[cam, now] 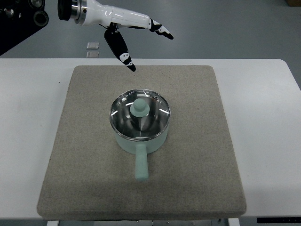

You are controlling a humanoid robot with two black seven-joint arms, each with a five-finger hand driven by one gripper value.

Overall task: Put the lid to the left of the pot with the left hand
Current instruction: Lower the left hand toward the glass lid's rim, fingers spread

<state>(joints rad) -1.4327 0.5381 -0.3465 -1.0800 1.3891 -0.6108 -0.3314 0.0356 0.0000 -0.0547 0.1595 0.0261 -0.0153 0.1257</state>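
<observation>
Item: pot [141,136], mint green, steel-lined, set near the middle of a grey mat [84,160]. Its straight handle [141,165] points toward the near edge of the mat.

Item: lid [139,113], clear glass with a steel rim and a mint knob [139,107], seated on the pot, closed. Not yet moved to the left of the pot.

Item: left hand [134,28], white with black fingers, raised above the far edge of the mat, beyond the pot and well apart from it. Fingers [162,30] are extended and relaxed; the thumb [121,51] hangs downward. It grasps nothing.

Item: table [268,122], white, beneath the mat.

Item: two small pale squares [93,49] on the floor beyond the table, left of the hand.

Markings: no brand, label or writing can be read on any item.
</observation>
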